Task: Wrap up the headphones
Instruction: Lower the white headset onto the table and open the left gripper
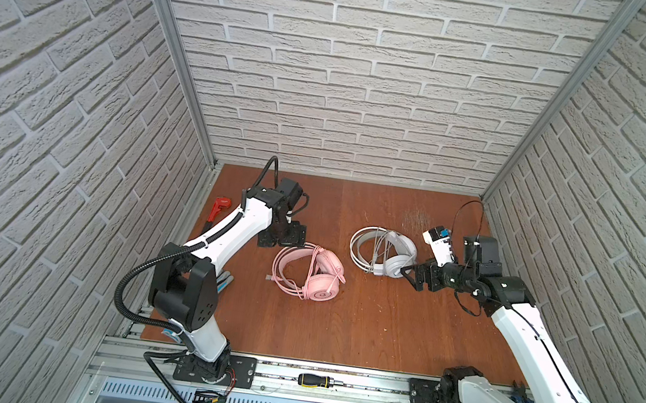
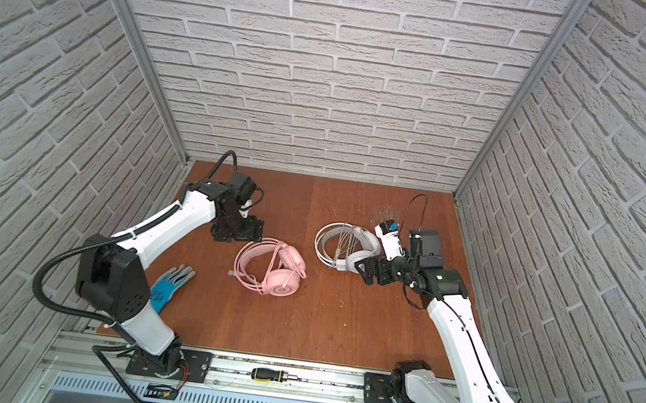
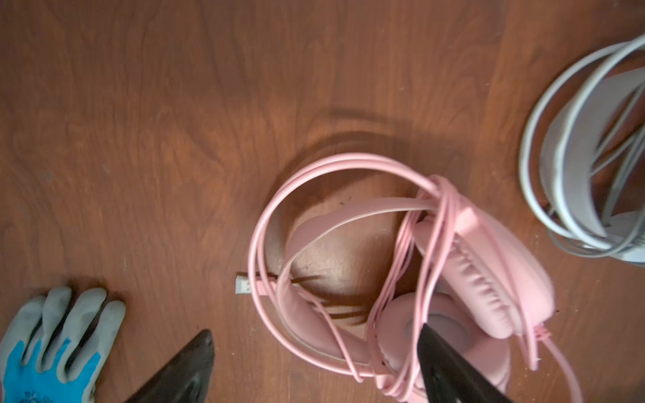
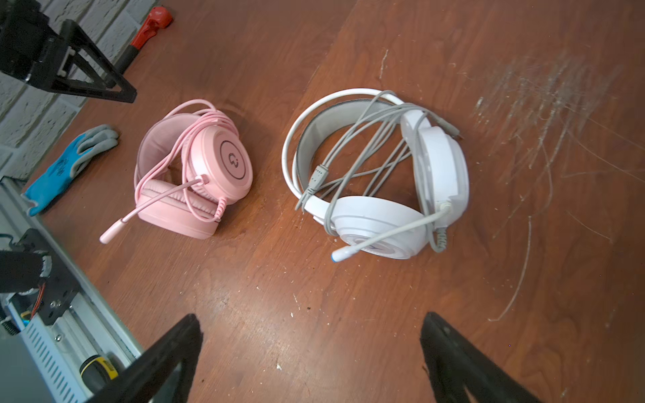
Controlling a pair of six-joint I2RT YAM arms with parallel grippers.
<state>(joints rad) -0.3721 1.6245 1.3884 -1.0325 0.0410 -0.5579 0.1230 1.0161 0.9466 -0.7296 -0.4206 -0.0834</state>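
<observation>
left gripper (image 3: 316, 336): spread wide with nothing between the jaws. It hangs well above the table, over the edge of the pink headphones (image 1: 308, 270), and one finger shows across an earcup in the wrist view.
right gripper (image 4: 310, 317): jaws wide and empty, high above the table and well short of the white headphones (image 1: 384, 252).
pink headphones: lying near the middle of the tabletop (image 1: 339, 330), a little toward the left edge, with the cable looped round headband and earcups.
white headphones: right of the pink set and apart from it, nearer the far edge. The grey cable crosses loosely over the headband opening.
task standing: both sets look wrapped, judging by how the cables lie.
risk, pink plug (image 3: 244, 284): it pokes out free beside the headband, so a tug there would likely slacken the turns.
risk, snag: the left finger is well above the pink loops but could hook a strand once lowered, pulling a turn off.
risk, white loops: they look slack, and a nudge from the right gripper could shift the set and spill them.
risk, white mic boom (image 4: 377, 240): it juts out toward the right gripper, where a low sweep might catch it.
glove (image 2: 172, 288): near the left edge, well apart, so little threat.
</observation>
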